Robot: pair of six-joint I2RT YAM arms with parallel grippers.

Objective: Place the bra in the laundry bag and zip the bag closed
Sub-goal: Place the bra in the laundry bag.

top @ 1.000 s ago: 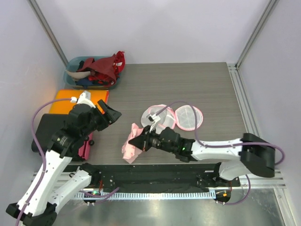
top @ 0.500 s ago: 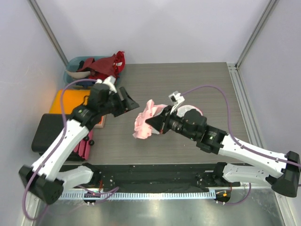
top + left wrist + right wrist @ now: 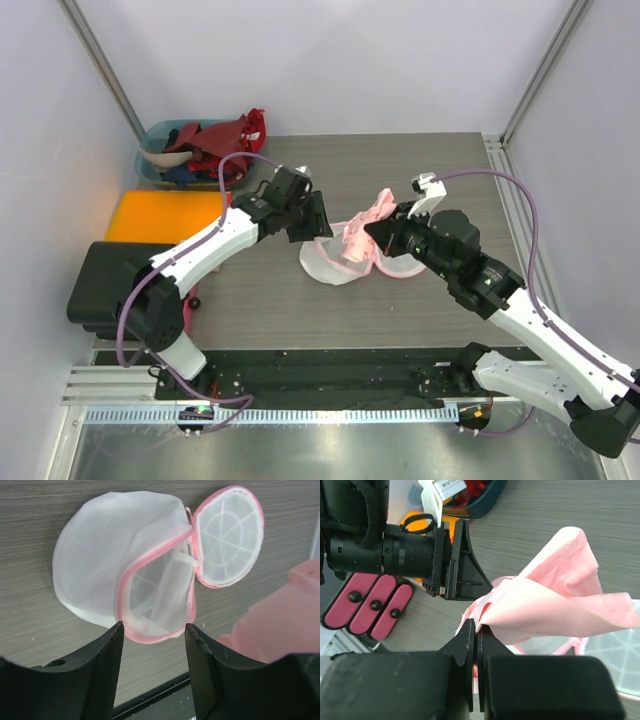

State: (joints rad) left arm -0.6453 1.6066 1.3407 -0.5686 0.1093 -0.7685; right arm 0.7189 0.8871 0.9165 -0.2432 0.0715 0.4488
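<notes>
- Top external: left gripper (image 3: 318, 222), jaws parted, at the left edge of the laundry bag (image 3: 328, 266). The bag lies mid-table (image 3: 450, 165), white mesh with pink trim.
- Top external: right gripper (image 3: 372, 231), closed on the pink bra (image 3: 377, 211), which is held above the bag's right side.
- Top external: teal bin (image 3: 148, 140) of clothes, far left corner, well apart from the bag.
- Left wrist: left gripper (image 3: 152, 667), fingers apart, framing the near rim of the laundry bag (image 3: 100, 565). Contact with the rim cannot be told.
- Left wrist: bag mouth open. Its round flap (image 3: 230, 535) is folded out flat to the right, with the bra (image 3: 280, 625) at lower right.
- Right wrist: right gripper (image 3: 476, 647), jaws pinched on a fold of the bra (image 3: 545, 610). The left gripper (image 3: 462, 565) is just beyond.
</notes>
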